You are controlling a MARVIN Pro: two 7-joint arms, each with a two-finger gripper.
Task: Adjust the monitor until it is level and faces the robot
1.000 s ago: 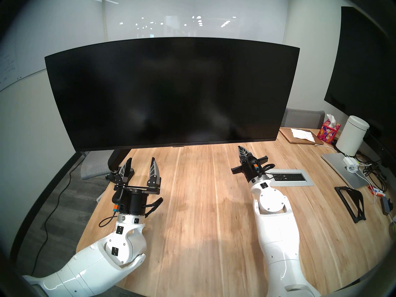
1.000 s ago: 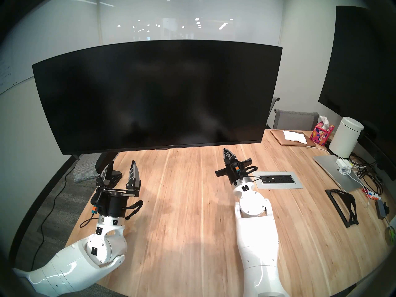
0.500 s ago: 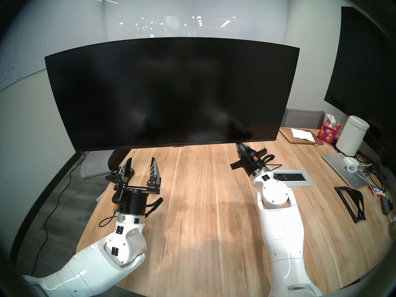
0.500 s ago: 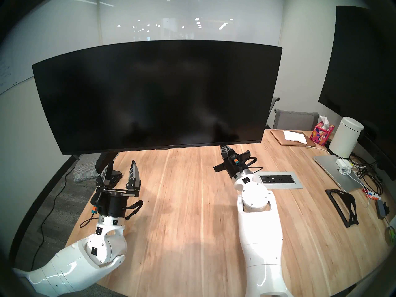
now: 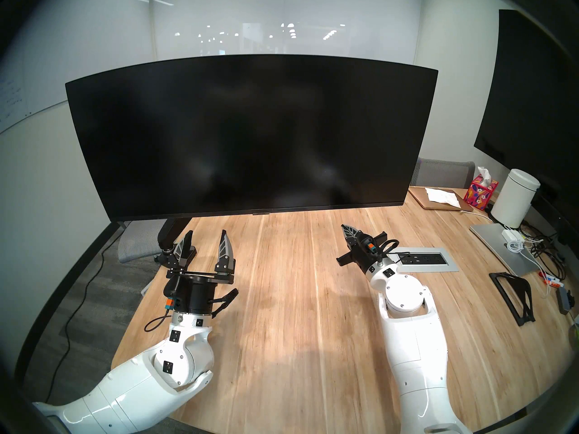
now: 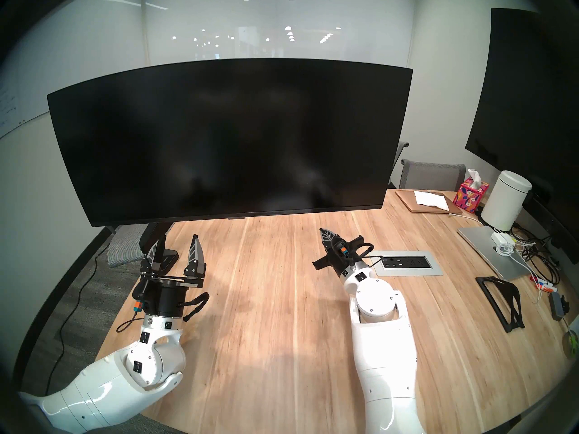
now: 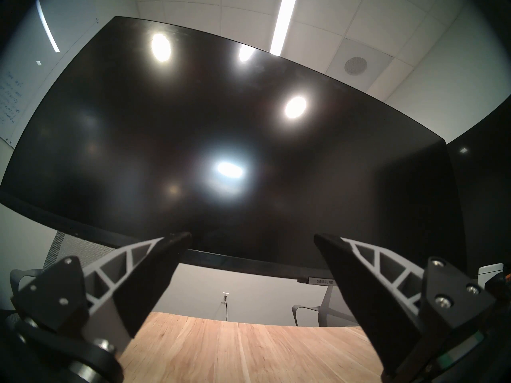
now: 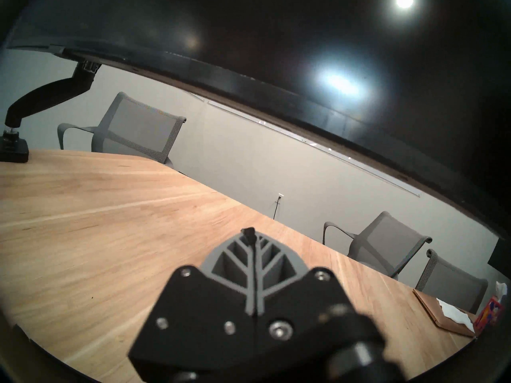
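Our right gripper [image 5: 348, 233], black with grey ribbed leaf-shaped fingers, is pressed together on nothing and sits apart from, below, the lower right edge of the very wide curved black monitor [image 5: 250, 136]. Our left gripper [image 5: 206, 245] has its fingers spread apart, empty, under the monitor's lower left part. The monitor hangs over the light wooden table [image 5: 297, 314], tilted, left end lower. Only the right wrist view shows the black articulated monitor arm [image 8: 49, 97] whole, plus three grey mesh chairs; head views hide most of the arm behind the screen. Only the left wrist view reads the bezel logo. The flat black wall screen [image 5: 539, 95] is cut off. One silver closed laptop [image 5: 498, 248]; its cables are a tangle we can't count.
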